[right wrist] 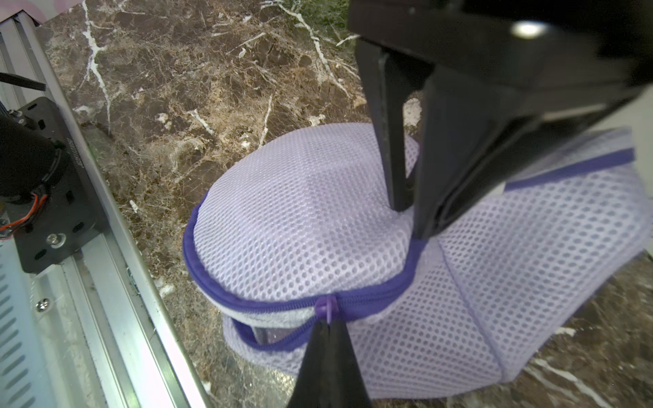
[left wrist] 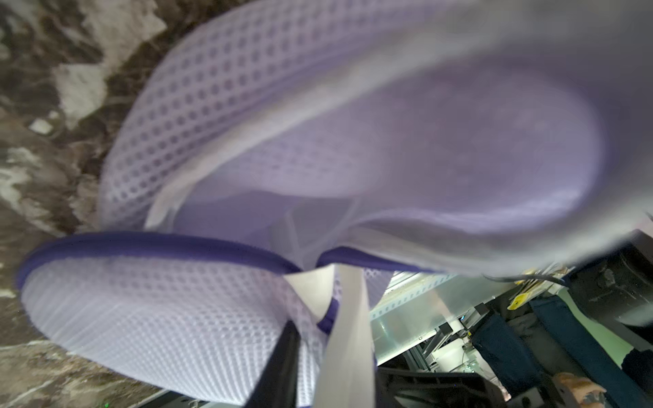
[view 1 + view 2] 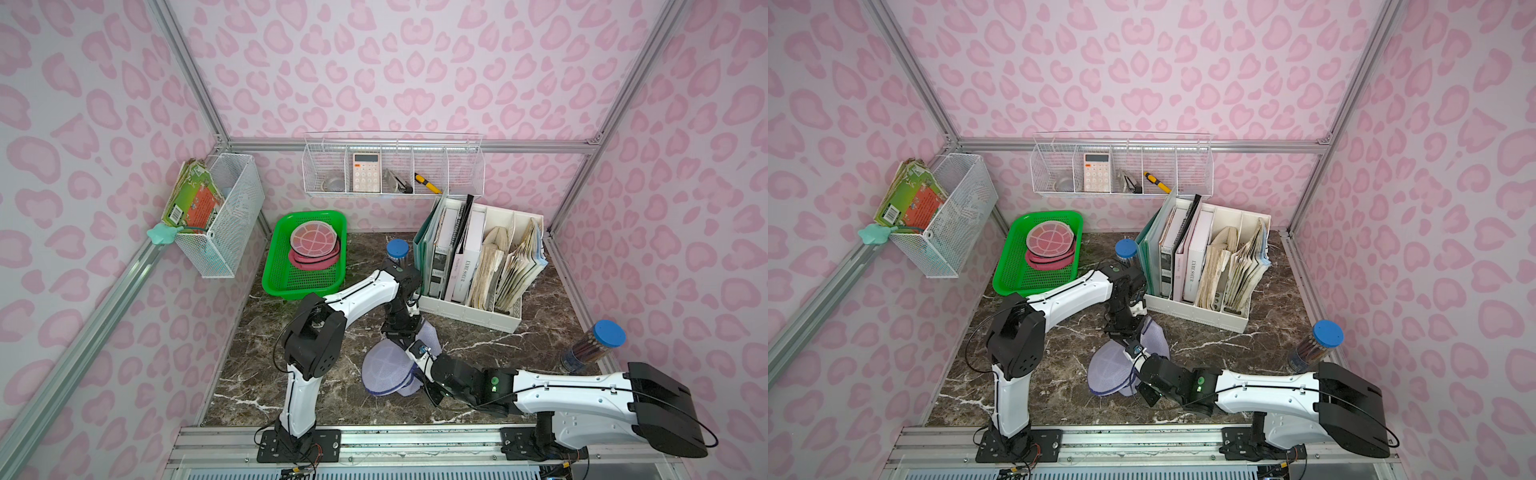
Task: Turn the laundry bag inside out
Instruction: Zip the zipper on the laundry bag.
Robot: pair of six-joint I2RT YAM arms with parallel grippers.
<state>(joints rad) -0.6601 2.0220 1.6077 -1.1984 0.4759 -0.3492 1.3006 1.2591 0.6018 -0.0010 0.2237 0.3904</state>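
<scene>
Both hands are closed on the laundry bag (image 3: 384, 370), which lies on the tabletop (image 3: 478, 340) between the arms. The left hand (image 1: 411, 219) is set on it from above, pinched on the mesh at the purple seam. The zip side is turned toward the right hand (image 1: 327, 326), whose tips are shut on the zip pull (image 1: 327, 308). The long axis is laid slantwise, near to far. The partly opened zip is shown only in the wrist views; in both top views it is hidden by the arms.
</scene>
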